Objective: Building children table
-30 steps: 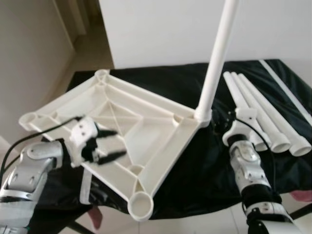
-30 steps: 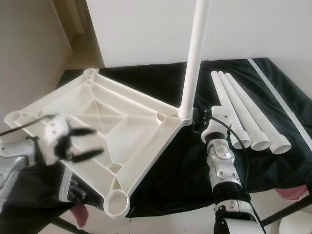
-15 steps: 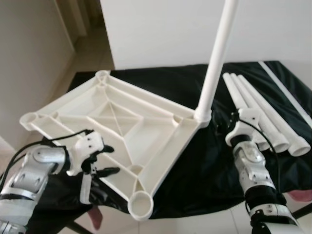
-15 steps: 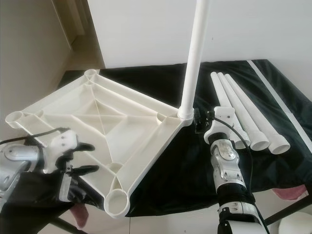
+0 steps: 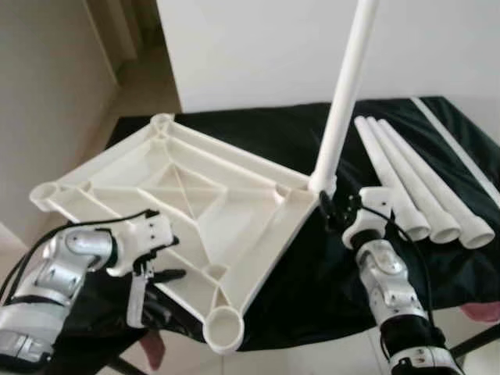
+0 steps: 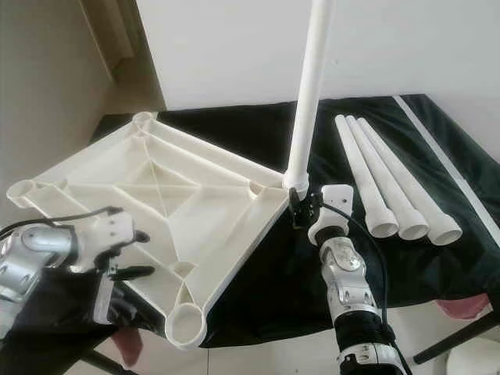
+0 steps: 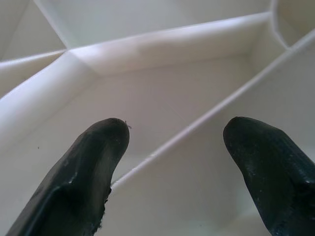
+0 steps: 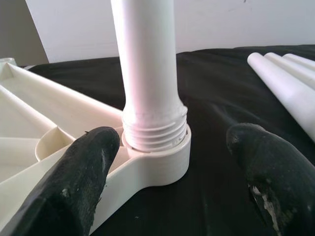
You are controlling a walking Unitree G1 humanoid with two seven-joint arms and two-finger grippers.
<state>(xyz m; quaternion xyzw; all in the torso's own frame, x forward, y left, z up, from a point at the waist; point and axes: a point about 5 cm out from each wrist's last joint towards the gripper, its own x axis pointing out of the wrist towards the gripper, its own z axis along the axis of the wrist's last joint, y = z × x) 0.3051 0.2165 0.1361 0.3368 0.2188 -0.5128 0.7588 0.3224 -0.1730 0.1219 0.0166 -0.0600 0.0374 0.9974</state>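
The white plastic tabletop point(image 5: 195, 195) lies upside down on the black-covered table point(image 5: 312, 289). One white leg point(image 5: 344, 94) stands upright in its right corner socket. The near socket point(image 5: 224, 326), left socket point(image 5: 45, 191) and far socket point(image 5: 162, 121) are empty. Three loose legs point(image 5: 414, 187) lie side by side at the right. My left gripper point(image 5: 173, 256) is open at the tabletop's near-left edge, its fingers above the ribs point(image 7: 162, 147). My right gripper point(image 6: 298, 209) is open just in front of the standing leg's threaded base point(image 8: 155, 125), one finger on each side, apart from it.
A large white panel point(image 5: 266, 47) stands behind the table. A long thin white strip point(image 5: 457, 144) lies along the table's far right. Beige floor point(image 5: 133, 86) and a wall are at the left. A pink thing point(image 5: 154, 348) shows below the table's near-left edge.
My left gripper has moved down toward the tabletop's ribs at its near-left edge. My right gripper has moved left from beside the loose legs to the standing leg's base.
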